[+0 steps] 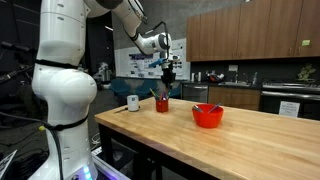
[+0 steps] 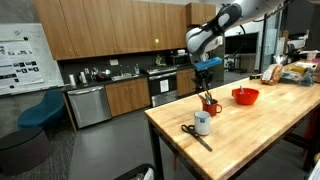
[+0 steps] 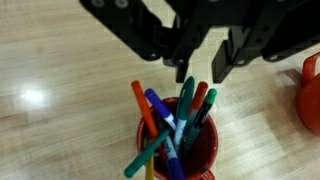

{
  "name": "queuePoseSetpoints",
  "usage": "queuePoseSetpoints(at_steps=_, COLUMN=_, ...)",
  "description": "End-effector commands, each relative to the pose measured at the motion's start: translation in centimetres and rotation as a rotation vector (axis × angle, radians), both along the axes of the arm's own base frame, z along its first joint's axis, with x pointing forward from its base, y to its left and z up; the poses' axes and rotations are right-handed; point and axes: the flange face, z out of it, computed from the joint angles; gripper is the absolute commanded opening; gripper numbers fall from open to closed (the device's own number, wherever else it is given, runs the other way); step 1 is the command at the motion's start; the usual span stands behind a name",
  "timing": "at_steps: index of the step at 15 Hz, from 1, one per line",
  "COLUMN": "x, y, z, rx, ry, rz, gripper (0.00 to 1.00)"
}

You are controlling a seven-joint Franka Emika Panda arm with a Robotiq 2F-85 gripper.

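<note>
A red cup (image 3: 205, 152) full of coloured markers stands on the wooden table (image 1: 250, 140). It appears in both exterior views (image 1: 162, 103) (image 2: 211, 107). My gripper (image 3: 200, 75) hangs straight above it, coming in from the top of the wrist view, with its jaws a little apart. A teal marker (image 3: 186, 98) pokes up just under the gap, and its tip sits free between the fingertips (image 3: 220, 72); nothing is gripped. In the exterior views the gripper (image 1: 168, 82) (image 2: 206, 84) hovers just over the marker tips.
A red bowl (image 1: 208, 116) (image 2: 245, 96) sits on the table beyond the cup, at the right edge of the wrist view (image 3: 310, 90). A white mug (image 1: 133, 102) (image 2: 203, 123) and black scissors (image 2: 190, 130) lie near the table's end. Kitchen cabinets and a counter stand behind.
</note>
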Motion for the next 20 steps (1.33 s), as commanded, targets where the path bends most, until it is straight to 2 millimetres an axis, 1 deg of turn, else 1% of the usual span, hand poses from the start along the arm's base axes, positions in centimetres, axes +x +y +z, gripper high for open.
queuePoseSetpoints(at_steps=1, x=-0.6, y=0.6, z=1.3, rx=-0.006, ry=0.005, rz=0.002, gripper=0.65)
queuePoseSetpoints(at_steps=6, x=-0.8, y=1.0, z=0.9, rx=0.003, ry=0.027, rz=0.006, gripper=0.97)
queuePoseSetpoints(at_steps=7, x=-0.8, y=1.1, z=0.8, rx=0.003, ry=0.029, rz=0.007, gripper=0.99)
queuePoseSetpoints(at_steps=13, x=-1.3, y=1.5, z=0.9, rx=0.007, ry=0.037, rz=0.008, gripper=1.00)
queuePoseSetpoints(at_steps=20, x=-1.8, y=0.9, z=0.7, rx=0.009, ry=0.055, rz=-0.010, gripper=1.00)
